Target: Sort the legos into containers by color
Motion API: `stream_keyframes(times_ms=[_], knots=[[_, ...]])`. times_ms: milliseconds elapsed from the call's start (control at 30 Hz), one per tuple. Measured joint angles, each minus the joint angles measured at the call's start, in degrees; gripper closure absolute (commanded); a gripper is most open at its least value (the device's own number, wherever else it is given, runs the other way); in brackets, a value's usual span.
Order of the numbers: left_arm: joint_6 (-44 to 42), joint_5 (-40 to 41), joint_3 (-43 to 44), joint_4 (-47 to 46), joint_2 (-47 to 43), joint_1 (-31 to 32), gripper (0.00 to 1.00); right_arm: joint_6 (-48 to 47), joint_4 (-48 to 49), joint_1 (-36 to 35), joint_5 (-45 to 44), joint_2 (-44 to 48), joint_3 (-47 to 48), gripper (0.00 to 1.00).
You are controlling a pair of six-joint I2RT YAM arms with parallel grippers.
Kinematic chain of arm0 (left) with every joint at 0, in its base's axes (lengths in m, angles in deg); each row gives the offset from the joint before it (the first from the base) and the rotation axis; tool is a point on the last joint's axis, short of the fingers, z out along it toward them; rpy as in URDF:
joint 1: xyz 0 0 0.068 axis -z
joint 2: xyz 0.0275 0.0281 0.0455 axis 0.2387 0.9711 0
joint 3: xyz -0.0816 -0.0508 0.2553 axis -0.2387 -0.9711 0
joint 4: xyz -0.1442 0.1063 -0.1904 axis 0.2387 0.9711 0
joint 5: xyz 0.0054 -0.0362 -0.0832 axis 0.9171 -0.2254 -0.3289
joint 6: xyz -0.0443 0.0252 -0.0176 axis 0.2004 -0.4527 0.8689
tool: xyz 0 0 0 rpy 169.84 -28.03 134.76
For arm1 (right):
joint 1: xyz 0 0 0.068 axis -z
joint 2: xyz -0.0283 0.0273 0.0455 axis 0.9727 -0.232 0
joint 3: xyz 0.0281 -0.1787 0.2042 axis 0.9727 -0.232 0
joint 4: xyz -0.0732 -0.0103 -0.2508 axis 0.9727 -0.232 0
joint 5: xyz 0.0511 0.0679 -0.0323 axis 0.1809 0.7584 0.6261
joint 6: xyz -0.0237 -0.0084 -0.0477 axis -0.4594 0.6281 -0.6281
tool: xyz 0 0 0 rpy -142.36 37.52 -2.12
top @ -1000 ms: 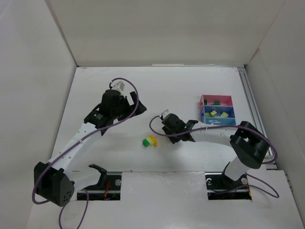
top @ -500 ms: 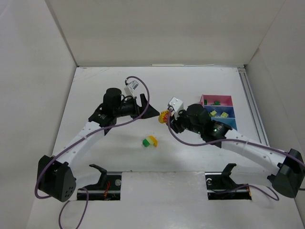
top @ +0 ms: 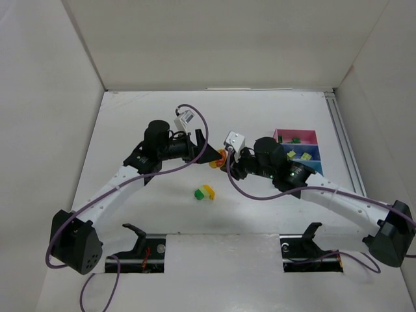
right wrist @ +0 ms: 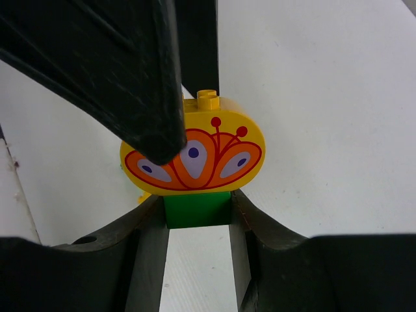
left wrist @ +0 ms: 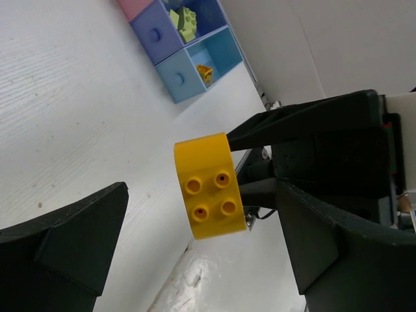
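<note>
Above the counter (top: 130, 130), left of the containers (top: 296, 130), the right tool (right wrist: 195, 203) pinches a green brick (right wrist: 197, 213) that carries a yellow brick (right wrist: 208, 156). The yellow brick's studs face the left tool (left wrist: 201, 195), which is spread wide and straddles it with gaps on both sides.
</note>
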Motion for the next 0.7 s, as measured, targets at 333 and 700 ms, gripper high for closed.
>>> stream_keyframes(times_ms=[333, 700], knots=[[-1.9, 6.8, 3.8, 5.0, 3.0, 4.0, 0.75, 0.0, 0.9, 0.0, 0.1, -2.5, 1.9, 0.87], [-2.1, 9.0, 5.2, 7.3, 2.8, 4.3, 0.99, 0.4, 2.7, -0.1, -2.3, -2.2, 0.7, 0.9]])
